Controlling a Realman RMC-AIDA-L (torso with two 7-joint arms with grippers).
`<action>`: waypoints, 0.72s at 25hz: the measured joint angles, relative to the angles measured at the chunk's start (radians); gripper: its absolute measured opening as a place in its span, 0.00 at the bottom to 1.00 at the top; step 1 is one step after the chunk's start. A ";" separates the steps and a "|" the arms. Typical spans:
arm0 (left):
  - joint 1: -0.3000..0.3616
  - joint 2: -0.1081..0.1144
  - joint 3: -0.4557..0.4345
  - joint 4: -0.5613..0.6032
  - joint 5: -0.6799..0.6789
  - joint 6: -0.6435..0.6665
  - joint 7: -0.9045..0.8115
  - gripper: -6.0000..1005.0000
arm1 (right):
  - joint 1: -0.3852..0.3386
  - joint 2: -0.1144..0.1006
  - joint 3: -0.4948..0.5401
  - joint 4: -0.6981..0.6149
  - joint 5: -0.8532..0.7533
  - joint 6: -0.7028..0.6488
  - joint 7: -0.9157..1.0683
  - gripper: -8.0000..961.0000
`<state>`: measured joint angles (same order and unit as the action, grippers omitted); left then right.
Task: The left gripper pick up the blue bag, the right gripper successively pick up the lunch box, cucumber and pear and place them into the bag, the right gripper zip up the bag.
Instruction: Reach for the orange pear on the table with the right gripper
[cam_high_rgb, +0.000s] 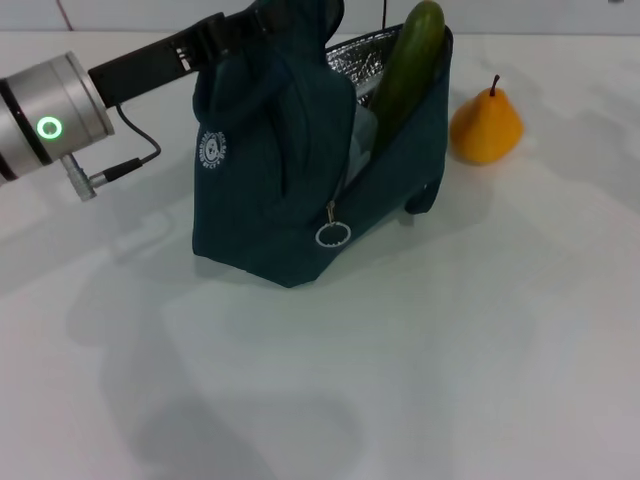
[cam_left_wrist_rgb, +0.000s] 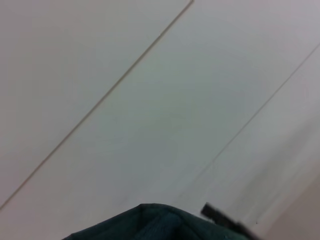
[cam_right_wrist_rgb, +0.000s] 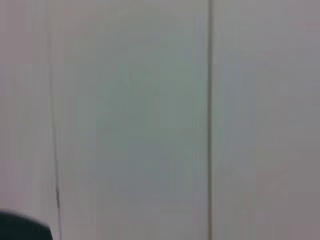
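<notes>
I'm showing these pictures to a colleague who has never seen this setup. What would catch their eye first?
First the blue bag in the middle of the white table, held up at its top by the left claw, with a cucumber sticking up out of its open, foil-lined mouth. Next the yellow-orange pear, alone on the table beside the bag on the robot's right. The zipper pull ring hangs at the bag's front.

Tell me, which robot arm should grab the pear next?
Probably the right. The left gripper is at the top of the blue bag, seemingly holding it. The pear sits on the table by the bag's right side, the right arm's side. That arm is out of the head view.
</notes>
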<state>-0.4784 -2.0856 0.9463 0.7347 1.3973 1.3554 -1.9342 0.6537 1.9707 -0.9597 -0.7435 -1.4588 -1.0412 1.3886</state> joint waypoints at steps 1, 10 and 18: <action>0.000 0.000 0.000 0.000 0.000 0.000 0.000 0.05 | -0.010 0.000 0.000 0.019 0.000 0.006 -0.012 0.73; 0.004 0.002 -0.020 0.000 0.004 -0.001 0.000 0.05 | -0.059 0.041 -0.002 0.142 0.006 0.024 -0.182 0.73; 0.004 0.002 -0.024 0.000 0.008 -0.001 0.000 0.05 | 0.010 0.046 -0.001 0.301 0.035 0.064 -0.307 0.73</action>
<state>-0.4740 -2.0835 0.9226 0.7347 1.4052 1.3544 -1.9344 0.6633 2.0165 -0.9604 -0.4423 -1.4237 -0.9776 1.0811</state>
